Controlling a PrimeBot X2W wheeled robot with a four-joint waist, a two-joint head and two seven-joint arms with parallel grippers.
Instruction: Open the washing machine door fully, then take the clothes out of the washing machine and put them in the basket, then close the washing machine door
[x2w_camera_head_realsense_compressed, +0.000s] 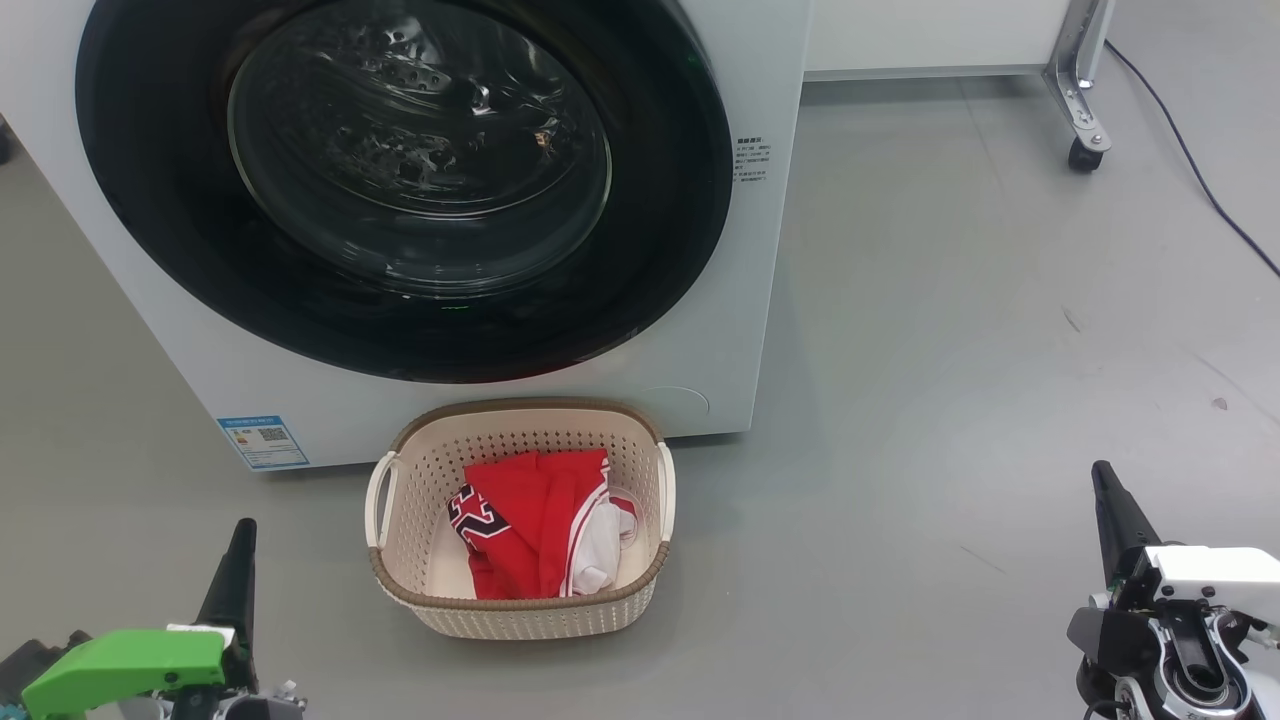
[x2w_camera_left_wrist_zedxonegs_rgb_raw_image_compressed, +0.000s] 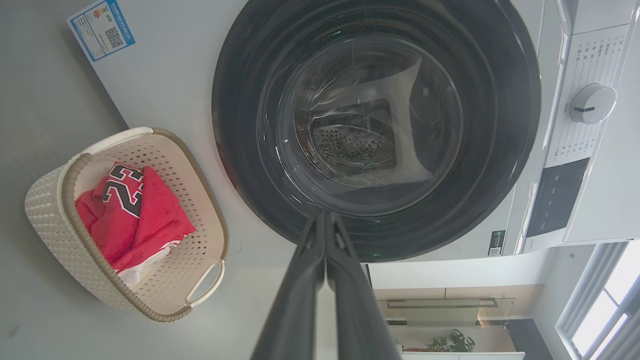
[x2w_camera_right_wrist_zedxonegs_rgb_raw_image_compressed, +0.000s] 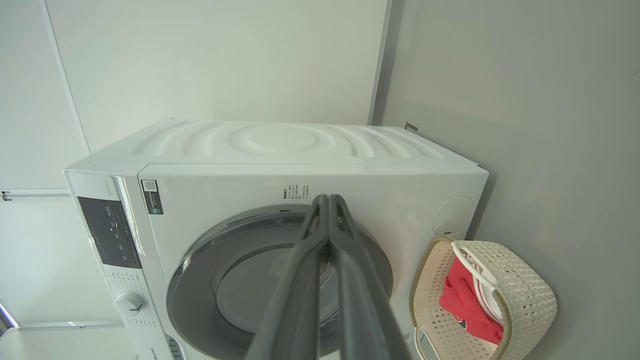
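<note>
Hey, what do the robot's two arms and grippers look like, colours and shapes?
Both have long dark grey fingers tapering to narrow tips. The left gripper carries a bright green cover at its wrist; the right gripper has a white housing and black and silver metal parts with a round ring.

There's a black-and-white 23 on the red clothes in the basket, while the blue label on the washing machine is too small to read.
</note>
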